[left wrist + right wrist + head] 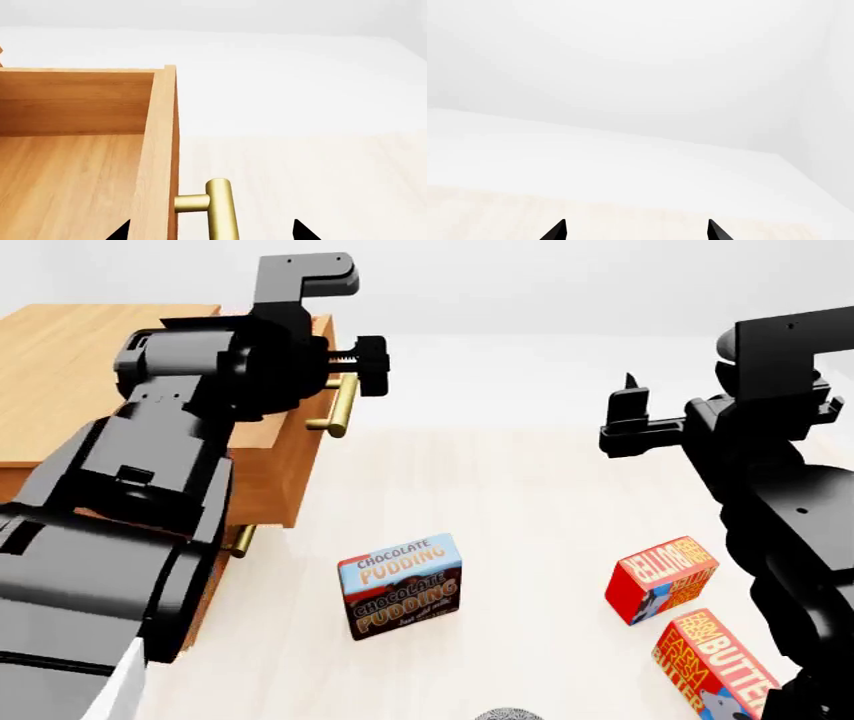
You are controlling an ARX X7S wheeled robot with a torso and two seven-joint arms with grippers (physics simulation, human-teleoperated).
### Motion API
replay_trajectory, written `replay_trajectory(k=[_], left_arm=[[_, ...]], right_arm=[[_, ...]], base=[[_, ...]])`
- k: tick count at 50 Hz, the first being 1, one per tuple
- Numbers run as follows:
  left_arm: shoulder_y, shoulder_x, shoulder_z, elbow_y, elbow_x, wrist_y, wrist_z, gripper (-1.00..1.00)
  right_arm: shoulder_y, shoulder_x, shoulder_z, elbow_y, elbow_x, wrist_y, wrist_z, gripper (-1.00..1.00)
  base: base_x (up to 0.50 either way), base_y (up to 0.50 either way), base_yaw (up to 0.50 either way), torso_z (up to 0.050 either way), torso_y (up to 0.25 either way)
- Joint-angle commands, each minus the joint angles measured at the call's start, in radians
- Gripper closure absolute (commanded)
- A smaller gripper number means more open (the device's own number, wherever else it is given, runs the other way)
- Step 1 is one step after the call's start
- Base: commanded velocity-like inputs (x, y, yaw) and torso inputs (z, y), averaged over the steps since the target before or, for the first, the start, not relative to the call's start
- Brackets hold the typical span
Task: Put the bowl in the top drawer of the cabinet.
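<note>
I have the deep light-brown wooden top drawer (pixel 80 150) pulled open; my left gripper (pixel 210 231) straddles its brass bar handle (pixel 223 210), jaws spread. The right gripper (pixel 635 231) gapes empty. The speckled bowl (pixel 507 713) remains ungrabbed.

The left arm (pixel 147 500) is reaching forward, its gripper (pixel 210 231) spreading its fingers (pixel 120 232) wide apart. The right arm (pixel 781 500) is rising upright at the right, its gripper (pixel 635 231) also gaping, fingers (pixel 557 231) parted and gripping nothing.
</note>
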Motion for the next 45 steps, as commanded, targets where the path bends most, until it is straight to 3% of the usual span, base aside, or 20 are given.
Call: replay_trajectory(k=[1,16,24,29,45], left_arm=[[0.0,0.007,0.251,0.006,-0.336,0.027,-0.041,-1.0],[0.006,0.007,0.639,0.063,-0.775,0.082,-0.117,-1.0],[-0.005,0.007,0.77,0.109,-0.941,0.103,-0.145,-1.0],[-0.014,-0.005,0.771,0.157,-0.996,0.092,-0.154,-1.0],[0.017,-0.172,0.629,0.584,-1.185,0.011,-0.366,-1.0]], right_arm=[[-0.025,0.003,0.019,-0.004,0.01,-0.013,-0.004,-1.0],[-0.054,0.002,0.045,0.014,0.02,-0.049,-0.012,-1.0],[-0.061,-0.007,0.047,0.04,0.021,-0.076,-0.015,-1.0],[-0.057,-0.014,0.041,0.042,0.023,-0.078,-0.015,-1.0],[-0.078,-0.011,0.04,0.072,0.025,-0.114,-0.025,-1.0]], base=[[0.0,0.0,0.0,0.0,0.0],[0.0,0.0,0.0,0.0,0.0],[0.0,0.0,0.0,0.0,0.0],[0.0,0.0,0.0,0.0,0.0],[0.0,0.0,0.0,0.0,0.001]])
